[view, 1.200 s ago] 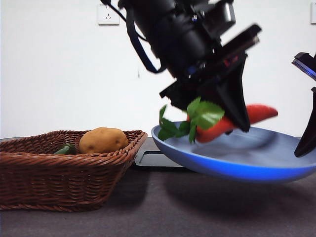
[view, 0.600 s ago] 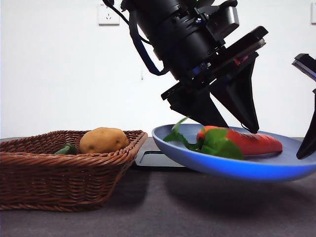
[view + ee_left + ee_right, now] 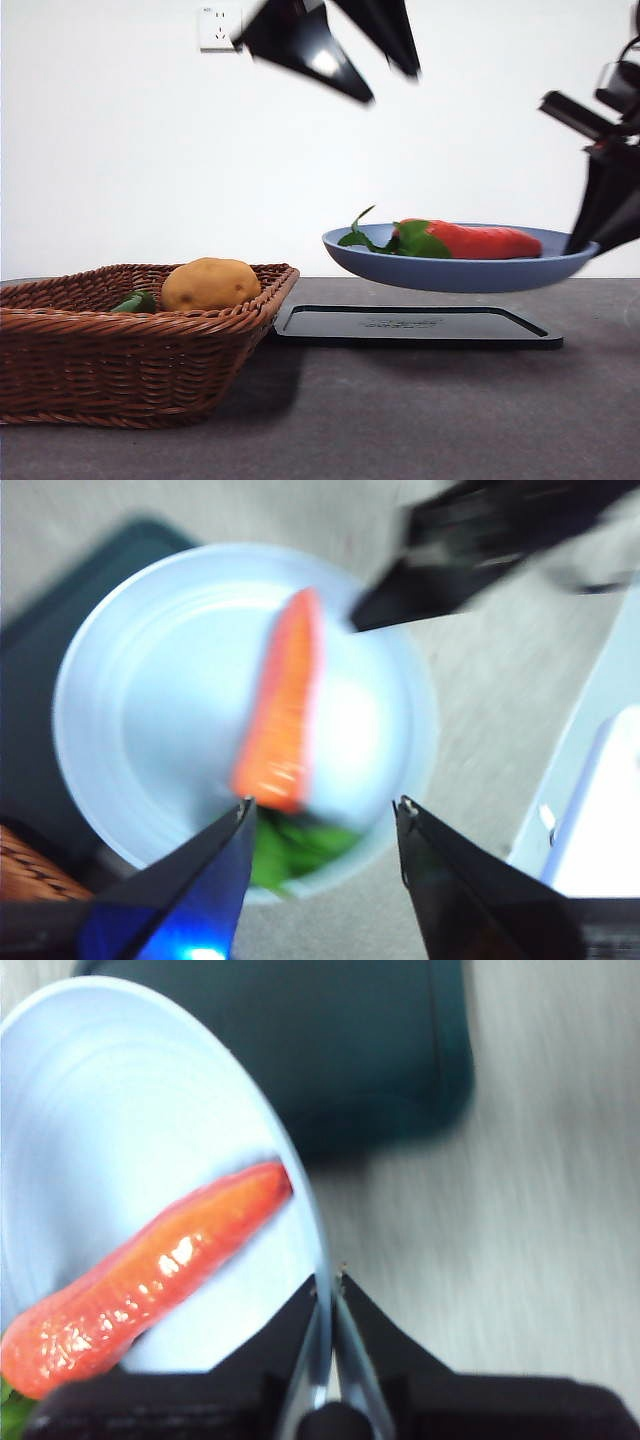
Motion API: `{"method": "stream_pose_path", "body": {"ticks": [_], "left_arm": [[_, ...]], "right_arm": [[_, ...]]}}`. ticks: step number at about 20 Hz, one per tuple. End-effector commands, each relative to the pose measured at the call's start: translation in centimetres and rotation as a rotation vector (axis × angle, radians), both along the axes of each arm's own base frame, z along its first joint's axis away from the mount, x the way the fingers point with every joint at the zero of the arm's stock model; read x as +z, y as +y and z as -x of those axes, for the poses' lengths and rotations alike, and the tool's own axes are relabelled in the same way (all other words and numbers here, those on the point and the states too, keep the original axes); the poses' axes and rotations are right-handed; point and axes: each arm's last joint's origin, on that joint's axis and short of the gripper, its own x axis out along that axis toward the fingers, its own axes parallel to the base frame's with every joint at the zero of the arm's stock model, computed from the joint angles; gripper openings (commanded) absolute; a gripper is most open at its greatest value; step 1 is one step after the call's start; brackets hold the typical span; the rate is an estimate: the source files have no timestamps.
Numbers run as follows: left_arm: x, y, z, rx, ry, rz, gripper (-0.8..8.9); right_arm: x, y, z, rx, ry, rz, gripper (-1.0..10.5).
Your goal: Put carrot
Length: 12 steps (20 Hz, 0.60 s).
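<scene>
Above the grey desk (image 3: 420,420), the right tool (image 3: 327,1285) clamps the blue plate's (image 3: 455,272) rim, orange-red carrot (image 3: 470,241) inside; the left tool (image 3: 322,815) hangs apart overhead. Keeping the plate level should stop rolling.

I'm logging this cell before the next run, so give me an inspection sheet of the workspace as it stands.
Surface: dark table with a black mat.
Job's things: carrot lies in the blue plate, which is held above the mat.
Clutter: wicker basket holding a potato and a green leafy thing.
Pincers: right pincer shut on the plate's rim; left pincer open, high above the carrot.
Cables: dark loop on the right arm.
Surroundings: white wall, socket.
</scene>
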Motion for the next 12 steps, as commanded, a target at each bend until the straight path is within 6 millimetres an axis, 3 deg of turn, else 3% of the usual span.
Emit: {"method": "stream_pose_path", "body": {"ticks": [1,4,7,9,12], "left_arm": [[1.8,0.6,0.8,-0.005,-0.036,0.051,2.46],[3.2,1.5,1.7,-0.006,-0.065,0.084,2.46],[3.3,1.8,1.9,-0.007,-0.057,0.075,2.46],[3.1,1.8,2.0,-0.006,-0.045,0.061,2.46],[3.1,1.9,2.0,-0.005,-0.047,0.061,2.46]], "right_arm": [[0.1,0.4,-3.4,0.017,-0.009,0.007,0.0],[-1.1,0.7,-7.5,0.015,0.030,0.009,0.0],[-2.8,0.8,-10.6,0.007,0.061,0.013,0.0],[-3.9,0.6,-11.9,0.000,0.078,0.012,0.0],[-4.4,0.0,-12.2,0.001,0.079,0.020,0.0]]}}
